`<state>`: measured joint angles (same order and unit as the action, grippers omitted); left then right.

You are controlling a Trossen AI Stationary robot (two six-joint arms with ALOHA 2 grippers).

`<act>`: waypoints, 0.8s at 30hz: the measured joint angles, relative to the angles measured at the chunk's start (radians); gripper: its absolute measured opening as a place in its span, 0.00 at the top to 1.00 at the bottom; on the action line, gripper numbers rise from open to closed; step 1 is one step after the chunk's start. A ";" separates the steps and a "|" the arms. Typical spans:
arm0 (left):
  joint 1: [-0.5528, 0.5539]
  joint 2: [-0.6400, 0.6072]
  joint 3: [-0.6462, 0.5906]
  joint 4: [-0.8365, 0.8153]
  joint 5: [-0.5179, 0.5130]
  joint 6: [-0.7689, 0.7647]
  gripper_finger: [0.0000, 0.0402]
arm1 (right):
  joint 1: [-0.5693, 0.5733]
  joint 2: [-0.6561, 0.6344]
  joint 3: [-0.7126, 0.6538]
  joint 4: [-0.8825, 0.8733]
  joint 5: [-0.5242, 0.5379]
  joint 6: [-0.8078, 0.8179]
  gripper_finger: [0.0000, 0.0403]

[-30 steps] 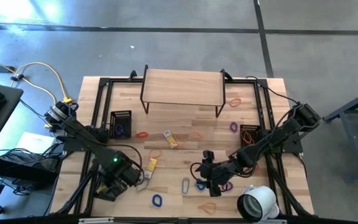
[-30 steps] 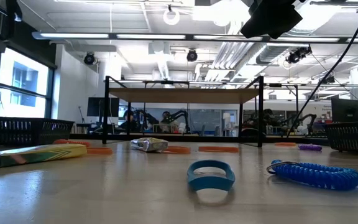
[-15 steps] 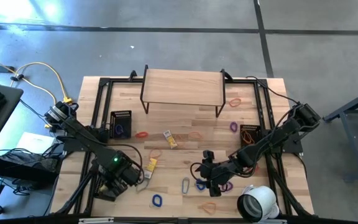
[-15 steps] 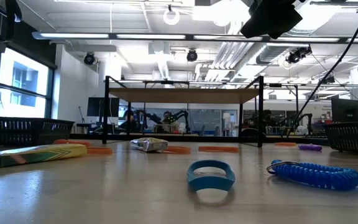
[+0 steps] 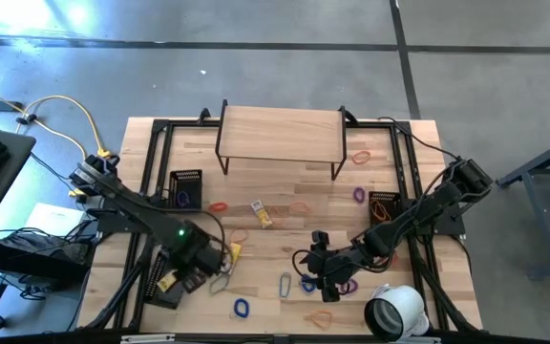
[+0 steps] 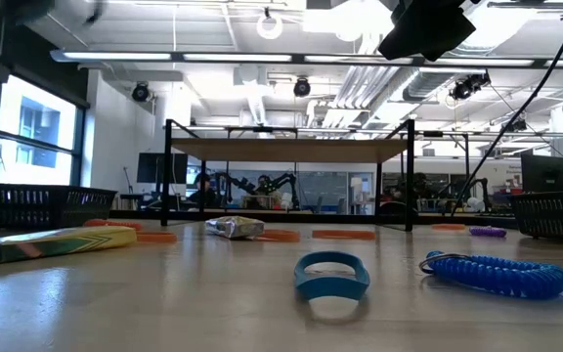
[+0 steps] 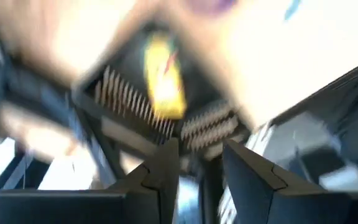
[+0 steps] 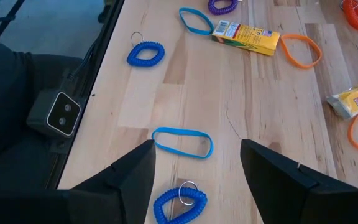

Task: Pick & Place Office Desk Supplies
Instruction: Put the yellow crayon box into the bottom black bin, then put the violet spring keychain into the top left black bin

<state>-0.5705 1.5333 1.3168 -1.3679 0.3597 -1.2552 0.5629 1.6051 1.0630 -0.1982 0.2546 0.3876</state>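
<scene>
left tool point(image 5: 197, 270): i see it over the front-left black mesh basket point(image 5: 165, 287), fingers point(image 7: 166, 163) parted, gripping nothing.
yellow packet point(image 7: 164, 84): lying loose in that basket.
right tool point(image 5: 319, 267): hanging half open and empty above the counter point(image 5: 285, 191), front centre.
under it: flat blue band point(image 8: 182, 141), blue coil loop point(image 8: 179, 203) just beside.
farther out: yellow-and-white packets point(image 8: 246, 37), orange bands point(image 8: 301, 50), another flat blue band scattered on the wood.
</scene>
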 joint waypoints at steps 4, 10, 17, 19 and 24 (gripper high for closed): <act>-0.010 -0.001 0.115 0.002 -0.295 0.077 0.71 | 0.000 0.000 0.000 0.000 0.000 0.000 0.44; -0.070 -0.001 0.132 0.015 -0.494 0.260 0.71 | 0.000 0.000 0.000 0.000 0.000 0.000 0.44; -0.133 0.002 0.132 0.024 -0.606 0.341 0.71 | 0.000 0.000 0.000 -0.001 0.000 0.000 0.44; -0.141 0.004 0.131 0.051 -0.615 0.306 0.71 | 0.000 0.000 0.000 0.000 0.000 -0.001 0.44; -0.148 0.005 0.131 0.075 -0.619 0.273 0.71 | -0.002 0.000 0.000 0.001 0.002 -0.009 0.44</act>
<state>-0.7185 1.5379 1.4483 -1.2934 -0.2592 -0.9823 0.5610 1.6051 1.0630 -0.1967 0.2567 0.3785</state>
